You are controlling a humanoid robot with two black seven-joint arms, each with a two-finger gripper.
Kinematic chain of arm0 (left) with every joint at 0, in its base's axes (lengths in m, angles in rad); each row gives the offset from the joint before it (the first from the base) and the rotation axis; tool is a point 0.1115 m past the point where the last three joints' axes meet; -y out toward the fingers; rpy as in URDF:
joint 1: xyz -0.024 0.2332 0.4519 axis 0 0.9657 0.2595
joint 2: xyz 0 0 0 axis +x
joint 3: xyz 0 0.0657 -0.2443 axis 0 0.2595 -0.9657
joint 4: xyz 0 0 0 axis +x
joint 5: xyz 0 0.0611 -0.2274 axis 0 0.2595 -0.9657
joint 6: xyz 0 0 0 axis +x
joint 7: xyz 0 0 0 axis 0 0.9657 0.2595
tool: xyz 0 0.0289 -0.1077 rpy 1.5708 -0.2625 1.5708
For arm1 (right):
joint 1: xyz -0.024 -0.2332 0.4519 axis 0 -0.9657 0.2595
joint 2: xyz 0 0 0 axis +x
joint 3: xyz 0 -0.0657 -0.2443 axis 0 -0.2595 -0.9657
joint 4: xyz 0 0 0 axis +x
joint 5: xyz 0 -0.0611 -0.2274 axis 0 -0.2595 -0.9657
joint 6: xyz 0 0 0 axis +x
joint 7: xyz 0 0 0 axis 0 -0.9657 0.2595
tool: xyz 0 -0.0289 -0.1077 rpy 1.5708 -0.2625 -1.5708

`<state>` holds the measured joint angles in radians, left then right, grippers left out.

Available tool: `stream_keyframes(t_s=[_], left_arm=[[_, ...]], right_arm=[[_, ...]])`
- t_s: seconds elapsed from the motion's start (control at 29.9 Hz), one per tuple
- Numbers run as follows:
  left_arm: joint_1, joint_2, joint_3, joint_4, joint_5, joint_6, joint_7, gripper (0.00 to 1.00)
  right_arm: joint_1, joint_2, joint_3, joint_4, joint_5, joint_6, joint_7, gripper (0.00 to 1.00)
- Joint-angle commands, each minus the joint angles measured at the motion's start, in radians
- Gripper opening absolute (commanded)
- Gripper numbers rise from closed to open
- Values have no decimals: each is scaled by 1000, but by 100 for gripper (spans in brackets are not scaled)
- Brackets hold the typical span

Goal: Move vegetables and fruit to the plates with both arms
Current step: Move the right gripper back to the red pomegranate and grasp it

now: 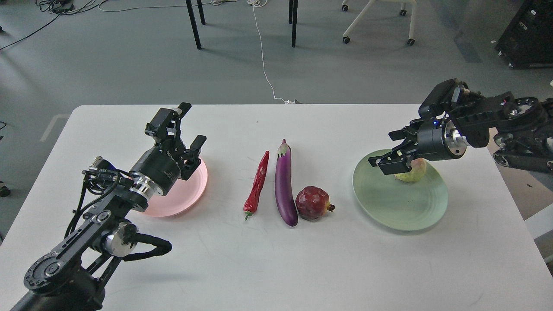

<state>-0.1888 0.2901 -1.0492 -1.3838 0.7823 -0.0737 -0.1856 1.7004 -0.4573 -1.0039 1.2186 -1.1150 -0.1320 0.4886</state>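
Yellow-green fruit [411, 172] on green plate [399, 203]; right jaws seemingly apart beside it.

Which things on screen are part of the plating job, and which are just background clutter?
Job items:
chilli
eggplant
pomegranate
yellow-green fruit, on the green plate
pink plate
left gripper
right gripper

Just lying about:
white cable on the floor
chair legs
castor chair base
black case
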Motion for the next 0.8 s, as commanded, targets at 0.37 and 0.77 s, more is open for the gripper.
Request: stream_keyframes(t_s=[0.37,0.77], left_arm=[[0,3,-5,0,2,0,0,98],[2,6,-5,0,2,2,0,98]], right_arm=[[-45,328,-32,-22,150,-5,0,94],[-107,362,-99,-91,150,-6,0,61]])
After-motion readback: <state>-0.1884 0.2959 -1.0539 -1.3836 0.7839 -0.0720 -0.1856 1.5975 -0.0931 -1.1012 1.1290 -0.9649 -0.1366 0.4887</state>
